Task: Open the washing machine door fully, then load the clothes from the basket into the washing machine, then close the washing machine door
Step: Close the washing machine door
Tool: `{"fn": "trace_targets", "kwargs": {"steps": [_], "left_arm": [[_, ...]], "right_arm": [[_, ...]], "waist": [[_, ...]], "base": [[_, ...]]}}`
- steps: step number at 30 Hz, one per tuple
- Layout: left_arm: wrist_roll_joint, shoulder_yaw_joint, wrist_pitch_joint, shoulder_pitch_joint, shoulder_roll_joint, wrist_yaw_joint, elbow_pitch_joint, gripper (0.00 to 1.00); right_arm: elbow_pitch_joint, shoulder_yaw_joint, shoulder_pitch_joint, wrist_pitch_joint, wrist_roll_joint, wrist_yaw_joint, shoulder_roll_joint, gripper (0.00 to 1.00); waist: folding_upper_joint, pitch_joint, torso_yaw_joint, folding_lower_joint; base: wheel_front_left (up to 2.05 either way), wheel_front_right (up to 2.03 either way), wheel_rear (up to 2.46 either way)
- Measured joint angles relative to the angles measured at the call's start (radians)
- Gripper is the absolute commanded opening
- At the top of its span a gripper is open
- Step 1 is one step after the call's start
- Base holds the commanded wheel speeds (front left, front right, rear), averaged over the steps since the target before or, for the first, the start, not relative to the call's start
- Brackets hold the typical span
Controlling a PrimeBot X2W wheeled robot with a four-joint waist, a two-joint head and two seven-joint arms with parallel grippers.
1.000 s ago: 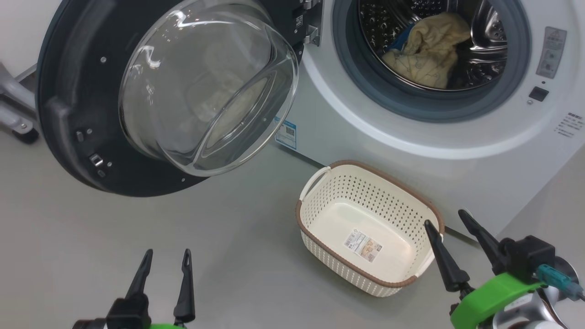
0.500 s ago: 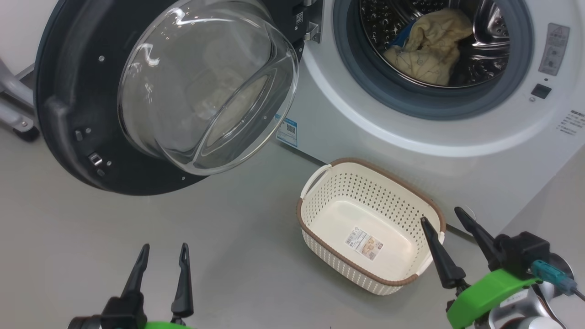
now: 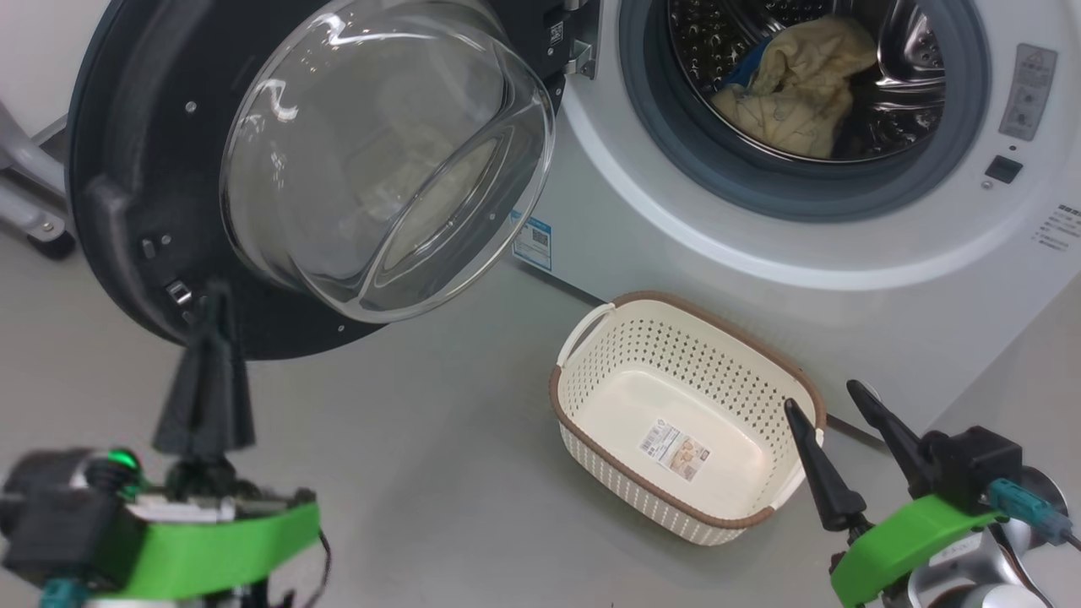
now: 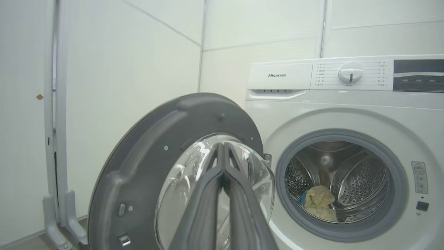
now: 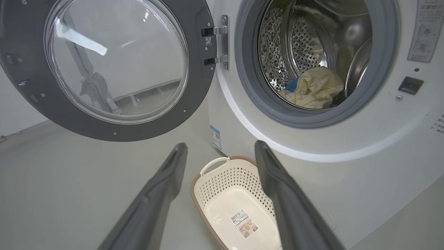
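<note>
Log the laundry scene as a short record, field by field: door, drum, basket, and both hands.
door: washing machine door swung wide open, to the left of the drum opening
drum: clothes lie inside the washing machine
basket: basket on the floor before the machine, no clothes in it, sticker on its bottom
left hand: left hand shut, holding nothing, tips by the door's lower rim; contact unclear
right hand: right hand open, holding nothing, at the basket's right end

Pale yellow clothes (image 3: 798, 84) with blue trim, a cream perforated basket (image 3: 591, 371) rimmed brown, a glossy black door (image 3: 127, 169), a white washing machine (image 3: 844, 321).
</note>
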Motion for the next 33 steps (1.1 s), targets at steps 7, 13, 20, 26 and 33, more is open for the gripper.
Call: {"fn": "trace_targets", "kwargs": {"steps": [7, 13, 20, 26, 33], "left_arm": [[-0.077, 0.120, 0.084, -0.249, 0.085, -0.055, -0.127, 0.00], [-0.428, 0.263, 0.213, -0.573, 0.103, -0.158, 0.060, 0.00], [-0.788, 0.409, 0.429, -0.802, 0.123, -0.198, 0.576, 0.00], [-0.938, 0.480, 0.563, -0.840, 0.140, -0.201, 0.808, 0.00], [-1.030, 0.565, 0.628, -0.838, 0.154, -0.165, 0.981, 0.00]], "right_arm": [[-0.006, -0.001, 0.000, 0.007, -0.002, 0.000, 0.000, 1.00], [-0.020, -0.008, 0.001, 0.008, -0.003, 0.000, 0.000, 1.00], [-0.029, -0.011, 0.003, 0.008, -0.001, 0.000, 0.000, 1.00], [-0.030, -0.009, 0.003, 0.014, -0.001, 0.000, 0.000, 1.00], [-0.029, -0.008, 0.003, 0.016, -0.001, 0.000, 0.000, 1.00]], "waist": [[0.0000, 0.004, -0.001, 0.0001], [0.0000, 0.008, -0.006, 0.0001], [0.0000, 0.010, -0.035, 0.0000], [0.0000, 0.023, -0.076, 0.0000], [0.0000, 0.036, -0.110, 0.0000]], "base": [[0.00, 0.00, 0.00], [0.00, 0.00, 0.00], [0.00, 0.00, 0.00], [0.00, 0.00, 0.00], [0.00, 0.00, 0.00]]}}
